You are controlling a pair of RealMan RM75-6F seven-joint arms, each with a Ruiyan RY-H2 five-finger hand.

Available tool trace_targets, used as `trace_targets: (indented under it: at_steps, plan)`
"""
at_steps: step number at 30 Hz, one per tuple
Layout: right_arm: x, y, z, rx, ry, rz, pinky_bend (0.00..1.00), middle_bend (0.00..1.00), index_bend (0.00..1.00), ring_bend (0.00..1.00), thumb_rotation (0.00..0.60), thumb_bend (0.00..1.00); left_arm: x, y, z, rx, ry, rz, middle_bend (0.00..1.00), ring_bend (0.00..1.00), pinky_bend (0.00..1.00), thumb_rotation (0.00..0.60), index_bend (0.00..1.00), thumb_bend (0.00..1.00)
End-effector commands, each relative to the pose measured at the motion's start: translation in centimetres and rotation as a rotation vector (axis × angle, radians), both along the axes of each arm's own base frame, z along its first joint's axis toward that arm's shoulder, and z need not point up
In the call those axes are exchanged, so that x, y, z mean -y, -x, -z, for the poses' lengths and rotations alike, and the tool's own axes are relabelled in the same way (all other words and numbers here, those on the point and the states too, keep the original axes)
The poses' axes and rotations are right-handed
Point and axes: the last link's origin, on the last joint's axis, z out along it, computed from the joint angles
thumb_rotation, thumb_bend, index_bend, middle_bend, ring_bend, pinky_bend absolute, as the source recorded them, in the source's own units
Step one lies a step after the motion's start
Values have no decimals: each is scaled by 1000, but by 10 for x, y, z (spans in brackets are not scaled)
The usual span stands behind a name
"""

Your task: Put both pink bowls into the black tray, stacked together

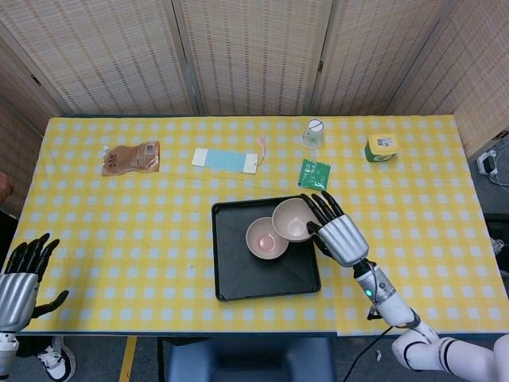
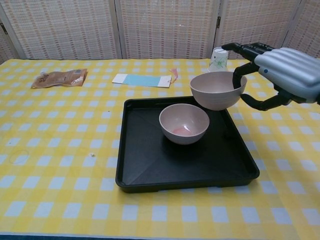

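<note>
With one pink bowl [image 2: 184, 123] already in the black tray [image 2: 150, 170], the right robot hand [image 2: 280, 75] holds the second bowl [image 2: 216, 90] aloft beside it; next: centre above, lower, release.

The worktop [image 1: 119, 239] wears a yellow checked cloth. Near its middle sits the black tray [image 1: 262, 274]. Along the far edge: a brown pouch [image 1: 131, 157] toward the left, a pale blue card [image 1: 227, 160], a white cup [image 1: 313, 133], a green sachet [image 1: 314, 174] (just beyond the tray's far right corner), and a green tub [image 1: 382, 147] toward the far right corner.
</note>
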Motion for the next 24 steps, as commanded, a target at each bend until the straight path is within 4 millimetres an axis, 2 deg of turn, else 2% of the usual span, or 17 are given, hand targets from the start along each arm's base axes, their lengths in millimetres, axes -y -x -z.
trace_targets:
  at_steps: [1, 10, 24]
  plan:
    - [2, -10, 13, 12, -29, -22, 0, 16, 643, 0, 600, 498, 0, 0, -1, 2, -1, -1, 0, 0, 0, 600, 0, 257]
    - [2, -21, 43, 36, -77, -51, 0, 24, 644, 0, 600, 498, 0, 1, -5, 15, -10, 0, 0, 0, 0, 600, 0, 256]
    - [2, -21, 61, 24, -78, -67, 0, 29, 645, 0, 600, 498, 2, 0, -8, 26, -9, 12, 0, 0, 0, 600, 0, 257]
